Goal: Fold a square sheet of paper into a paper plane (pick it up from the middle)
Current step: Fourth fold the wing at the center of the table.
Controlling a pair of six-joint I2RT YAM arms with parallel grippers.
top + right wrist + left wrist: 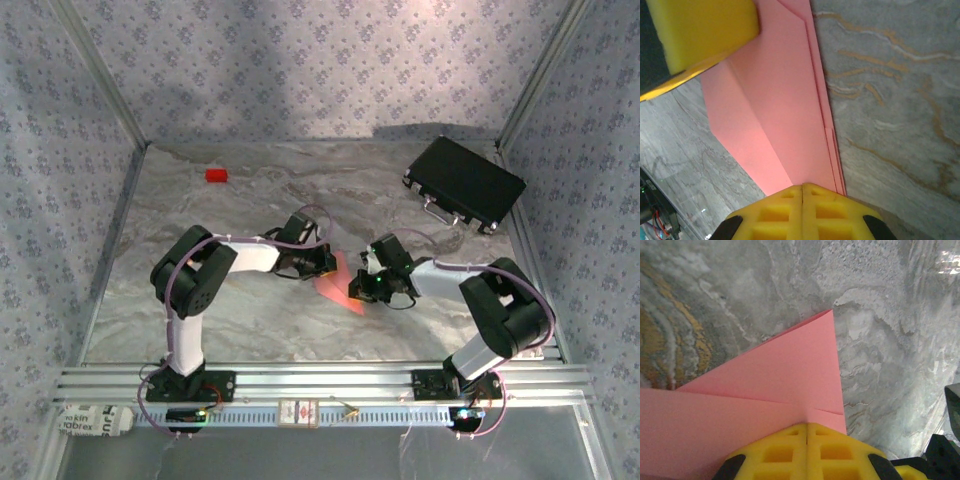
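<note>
The salmon-pink square sheet of paper (338,288) lies on the marble table between the two arms, folded flat into a long pointed shape, the paper plane. Its layered folds (790,100) and pointed tip (790,370) show close up. My left gripper (325,262) (806,424) is shut, its yellow tips touching the paper by a crease. My right gripper (360,288) (802,186) is also shut, tips on the paper near its layered edge. One left finger (705,30) overlaps the paper's far end. I cannot tell whether either pair of tips pinches a layer.
A small red block (216,175) sits at the back left. A black rectangular case (465,185) lies at the back right. Patterned walls (300,70) enclose the table on three sides, and an aluminium rail (320,380) runs along the near edge.
</note>
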